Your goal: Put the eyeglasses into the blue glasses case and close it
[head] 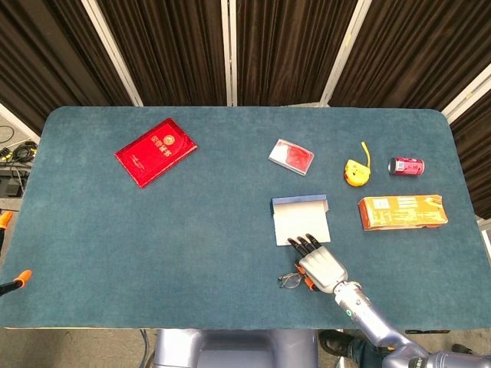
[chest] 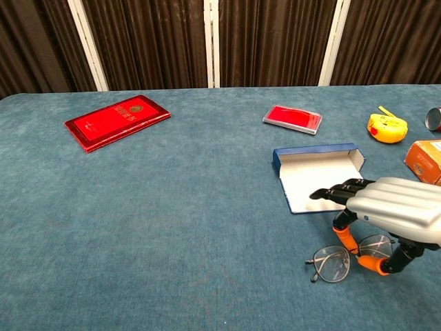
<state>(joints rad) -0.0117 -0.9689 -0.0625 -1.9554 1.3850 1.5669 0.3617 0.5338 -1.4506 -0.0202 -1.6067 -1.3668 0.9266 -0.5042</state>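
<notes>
A felt-like blue table [head: 153,230] carries everything. A flat glossy red book [head: 156,151] lies far left; an orange box [head: 401,211] lies right. The blue case [head: 301,218] lies open, a shallow rectangle with a pale lining. The right hand [chest: 386,214], silver-shelled with dark fingers [chest: 337,191], reaches over the case's near edge; orange-tipped digits beneath pinch the glasses [chest: 344,256], thin wire with round lenses, just in front of the case. Small: a red pouch [head: 291,156], a yellow tape measure [head: 355,172], a red can [head: 406,165].
</notes>
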